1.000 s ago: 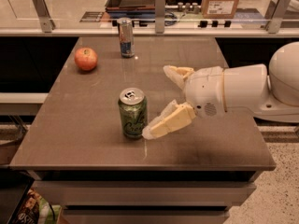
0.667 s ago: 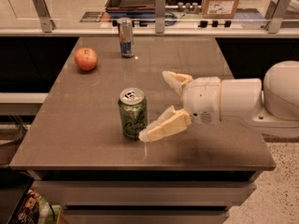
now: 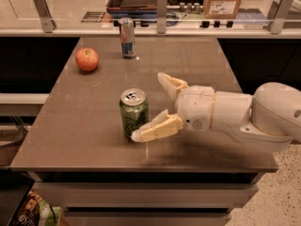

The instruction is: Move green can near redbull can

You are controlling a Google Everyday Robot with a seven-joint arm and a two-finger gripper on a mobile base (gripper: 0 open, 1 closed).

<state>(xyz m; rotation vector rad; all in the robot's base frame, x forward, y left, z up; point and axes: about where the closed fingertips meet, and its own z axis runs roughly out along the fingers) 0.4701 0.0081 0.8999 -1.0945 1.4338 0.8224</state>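
Our claw [image 3: 149, 106] stands spread wide beside the green can [image 3: 134, 114] near the tabletop's [image 3: 84, 131] front, one finger just by its base. We judge the can should sit squarely between both fingers before clenching, then travel upright to the redbull can [image 3: 127, 37] at the far edge.

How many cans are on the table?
2. The green can stands near the front, beside the open tool. The redbull can stands at the far edge, right of the apple. None seem hidden.

Gripper [image 3: 149, 106] at green can [image 3: 133, 114], jaws spread, bare tabletop [image 3: 94, 107] to redbull can [image 3: 127, 37], apple [image 3: 87, 59] seemingly off-path
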